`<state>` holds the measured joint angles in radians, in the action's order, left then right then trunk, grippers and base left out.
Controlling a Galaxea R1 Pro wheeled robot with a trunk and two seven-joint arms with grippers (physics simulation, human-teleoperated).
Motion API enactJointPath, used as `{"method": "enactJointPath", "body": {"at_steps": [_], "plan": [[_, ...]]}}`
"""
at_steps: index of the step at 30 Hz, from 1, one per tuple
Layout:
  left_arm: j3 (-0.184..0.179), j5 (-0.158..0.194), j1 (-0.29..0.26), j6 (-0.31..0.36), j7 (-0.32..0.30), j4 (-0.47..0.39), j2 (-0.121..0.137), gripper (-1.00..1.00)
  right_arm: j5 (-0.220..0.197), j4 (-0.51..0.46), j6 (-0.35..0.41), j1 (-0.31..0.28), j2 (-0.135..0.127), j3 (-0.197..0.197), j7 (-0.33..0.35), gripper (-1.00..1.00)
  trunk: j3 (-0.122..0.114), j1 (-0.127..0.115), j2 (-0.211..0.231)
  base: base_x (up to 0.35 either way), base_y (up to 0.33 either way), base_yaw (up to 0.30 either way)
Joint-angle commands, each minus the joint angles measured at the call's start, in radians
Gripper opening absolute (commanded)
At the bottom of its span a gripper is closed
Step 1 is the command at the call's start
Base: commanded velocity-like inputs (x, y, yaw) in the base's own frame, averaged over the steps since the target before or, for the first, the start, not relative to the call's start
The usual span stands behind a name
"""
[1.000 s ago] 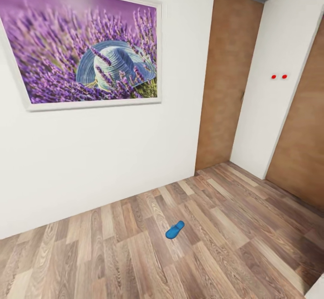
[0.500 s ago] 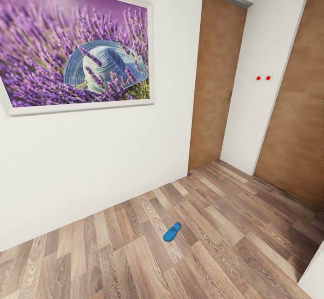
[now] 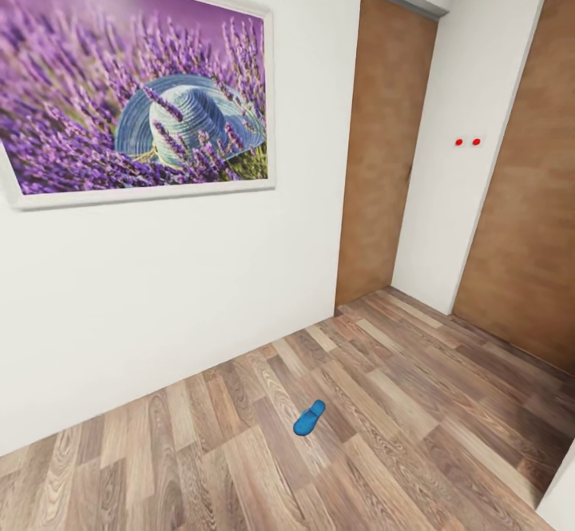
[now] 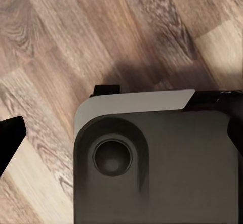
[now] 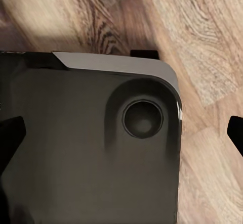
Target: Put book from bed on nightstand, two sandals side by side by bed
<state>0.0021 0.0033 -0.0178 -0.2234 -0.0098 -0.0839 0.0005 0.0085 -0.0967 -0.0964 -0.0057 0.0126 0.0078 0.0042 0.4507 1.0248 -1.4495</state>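
Note:
One bright blue sandal (image 3: pixel 309 418) lies flat on the wood-plank floor (image 3: pixel 239 451) of the bedroom, a short way out from the white wall. The book, the bed and the nightstand are out of view. In the left wrist view my left gripper (image 4: pixel 121 133) is open, its dark fingertips (image 4: pixel 10 135) far apart at the picture's edges, with nothing held. My right gripper (image 5: pixel 121 133) is open too, its fingertips (image 5: pixel 10 133) spread wide and empty. Both hang over my own grey base (image 4: pixel 152 163) and the floor.
A framed lavender picture (image 3: pixel 136 92) hangs on the white wall. Two brown doors (image 3: pixel 383 148) (image 3: pixel 527 219) stand at the back right, with two red dots (image 3: pixel 467 141) on the wall between them. A pale white corner (image 3: pixel 561 499) cuts into the lower right.
The head camera has turned a little, so the whole picture has shifted left and then slightly down. The sandal stays where it lay on the floor.

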Motion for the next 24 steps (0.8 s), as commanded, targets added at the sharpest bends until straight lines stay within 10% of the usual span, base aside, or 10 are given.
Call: {"method": "enactJointPath", "body": {"at_steps": [1, 24], "plan": [[0.000, 0.001, 0.000, -0.007, -0.001, 0.001, 0.000, 1.00, 0.001, 0.001, -0.003, -0.001, 0.000, 0.000, 0.000, 1.00, 0.000, 0.000, 0.000, 0.150, 0.191, -0.002], [-0.002, -0.002, 0.001, -0.022, 0.002, 0.003, -0.002, 1.00, 0.001, 0.000, -0.033, -0.001, -0.004, 0.000, 0.001, 1.00, -0.007, 0.000, 0.000, 0.086, 0.108, 0.000]]}}
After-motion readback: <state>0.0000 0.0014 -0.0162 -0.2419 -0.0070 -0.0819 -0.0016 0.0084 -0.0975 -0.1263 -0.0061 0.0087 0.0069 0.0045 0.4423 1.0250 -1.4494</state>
